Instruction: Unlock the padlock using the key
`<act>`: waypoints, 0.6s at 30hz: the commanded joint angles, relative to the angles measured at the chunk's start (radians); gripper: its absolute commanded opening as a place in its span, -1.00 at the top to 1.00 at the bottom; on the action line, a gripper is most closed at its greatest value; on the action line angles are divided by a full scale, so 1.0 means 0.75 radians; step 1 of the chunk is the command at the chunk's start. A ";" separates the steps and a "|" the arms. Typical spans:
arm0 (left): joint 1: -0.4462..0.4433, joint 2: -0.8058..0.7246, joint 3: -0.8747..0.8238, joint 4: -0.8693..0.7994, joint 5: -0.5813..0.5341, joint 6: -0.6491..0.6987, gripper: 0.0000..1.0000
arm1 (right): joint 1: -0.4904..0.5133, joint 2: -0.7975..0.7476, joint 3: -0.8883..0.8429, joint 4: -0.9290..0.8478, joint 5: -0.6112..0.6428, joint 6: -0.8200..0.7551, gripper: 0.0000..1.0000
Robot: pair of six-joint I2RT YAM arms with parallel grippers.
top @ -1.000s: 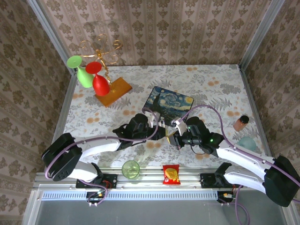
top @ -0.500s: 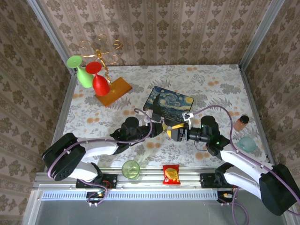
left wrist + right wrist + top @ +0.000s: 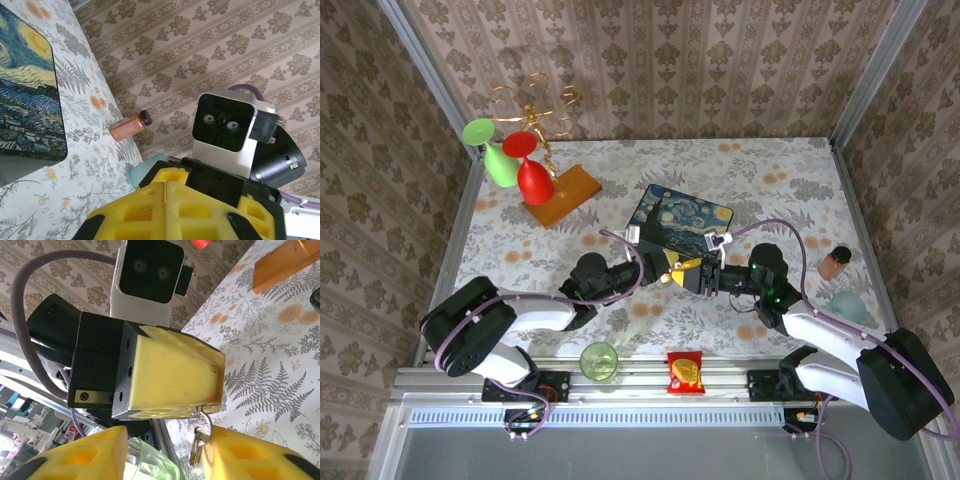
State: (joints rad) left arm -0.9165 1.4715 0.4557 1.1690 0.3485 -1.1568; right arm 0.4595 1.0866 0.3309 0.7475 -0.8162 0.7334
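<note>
Left jaws clamped on key ring, key dangling; right jaws apart, straddling it. Risk: off-centre closure swings key, tugs it from pinch.

The table (image 3: 770,170) has a pale grey fern print with orange blossoms. The box (image 3: 682,220) near centre carries a swirling blue-and-yellow night sky. At 10 o'clock stand a green glass (image 3: 492,150) and a red glass (image 3: 530,170). The left gripper (image 3: 202,407) and right gripper (image 3: 694,272) are yellow on black. The key (image 3: 198,437) looks silvery, perhaps brass-tinged.
</note>
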 commanded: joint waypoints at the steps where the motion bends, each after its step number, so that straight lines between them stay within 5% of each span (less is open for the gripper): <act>1: -0.015 -0.025 -0.002 0.030 0.018 0.001 1.00 | -0.014 -0.009 0.006 0.084 -0.032 0.013 0.25; 18: -0.024 0.010 0.002 0.066 0.019 -0.026 1.00 | -0.044 -0.053 -0.035 0.076 0.000 0.006 0.99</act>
State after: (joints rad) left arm -0.9298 1.4708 0.4557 1.1885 0.3630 -1.1595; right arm 0.4297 1.0756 0.3176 0.7601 -0.8124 0.7544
